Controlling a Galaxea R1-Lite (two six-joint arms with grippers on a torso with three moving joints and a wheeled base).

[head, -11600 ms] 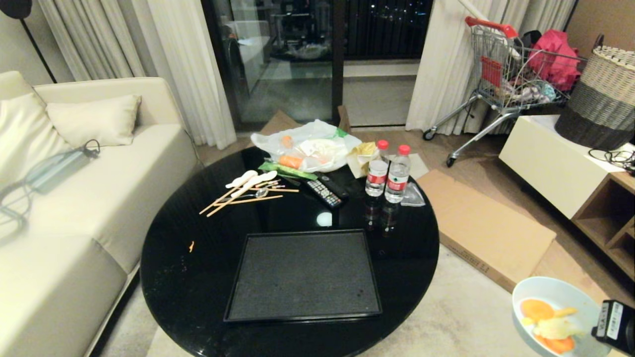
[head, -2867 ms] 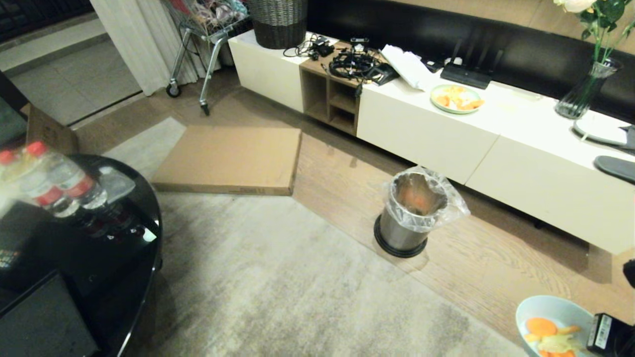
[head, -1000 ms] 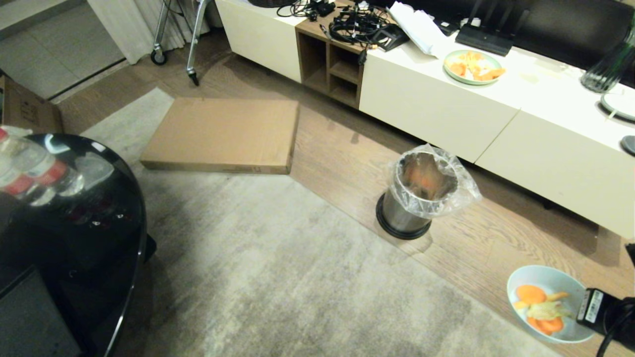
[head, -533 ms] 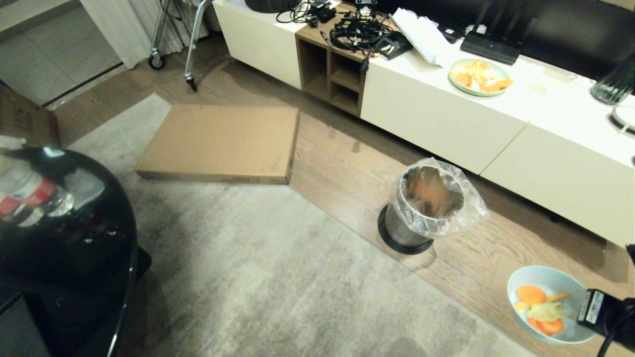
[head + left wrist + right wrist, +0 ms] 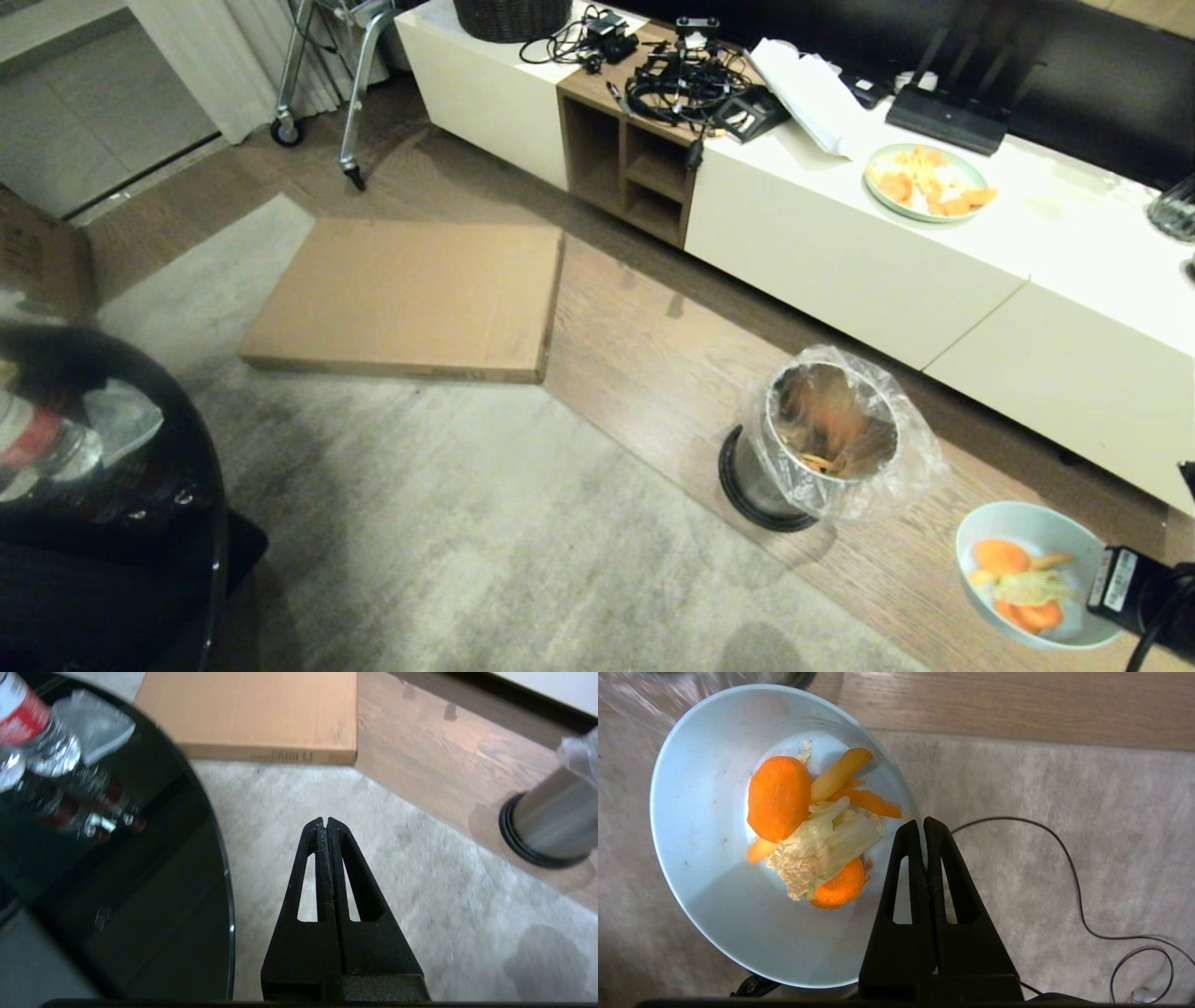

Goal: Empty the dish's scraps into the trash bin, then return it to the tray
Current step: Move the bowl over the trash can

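**Head view: bowl carried toward the bin**

Nearest, the right gripper [image 5: 1102,579] has its fingers pinched on the dish's [image 5: 1032,569] rim, scraps [image 5: 1018,583] inside. Beyond stands the trash bin [image 5: 826,439] on wood floor [image 5: 644,327], grey rug [image 5: 467,523] alongside; farther, a white cabinet [image 5: 840,243]. The left gripper [image 5: 325,823] has its fingers pressed together.

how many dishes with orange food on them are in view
2. The dish with scraps, held by the right tool just beside the trash bin, and a pale-green plate on the white cabinet.
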